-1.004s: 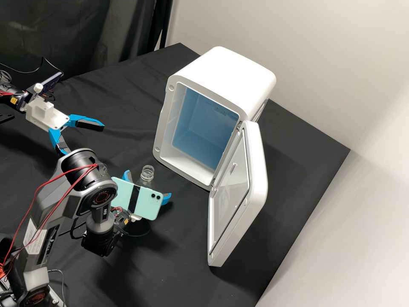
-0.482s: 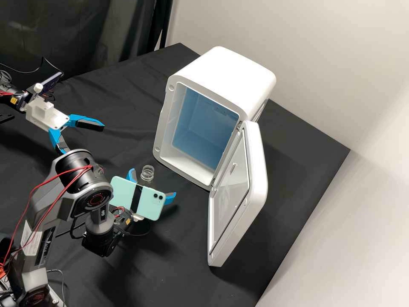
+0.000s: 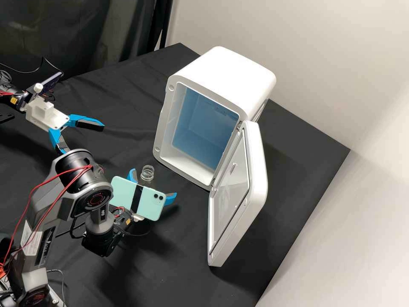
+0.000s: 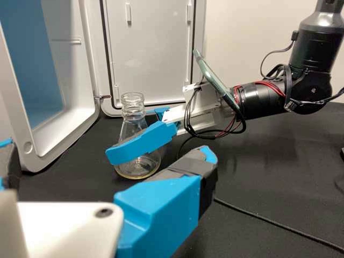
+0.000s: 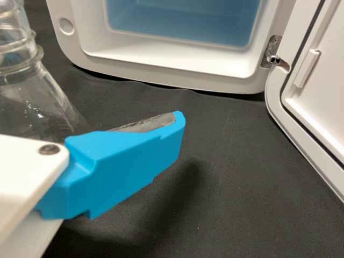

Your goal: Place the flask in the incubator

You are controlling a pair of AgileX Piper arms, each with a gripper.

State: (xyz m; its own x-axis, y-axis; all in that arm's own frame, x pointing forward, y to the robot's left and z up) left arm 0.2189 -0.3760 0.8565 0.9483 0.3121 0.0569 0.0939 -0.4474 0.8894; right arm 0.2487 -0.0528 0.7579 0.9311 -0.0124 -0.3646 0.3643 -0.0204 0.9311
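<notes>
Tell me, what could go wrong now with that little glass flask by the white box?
1. The right end effector straddles the flask with its fingers open; an off-centre squeeze could tip or drop the smooth glass.
2. The incubator has a raised lip and its door stands open close by; a low or wide carry might knock the flask against either.

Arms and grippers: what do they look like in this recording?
The right arm is dark grey with rounded joints, loose red wires, a white label and a mint-green phone at its wrist. The left gripper and right gripper each have a white blocky body and two bright blue fingers with dark inner pads.
</notes>
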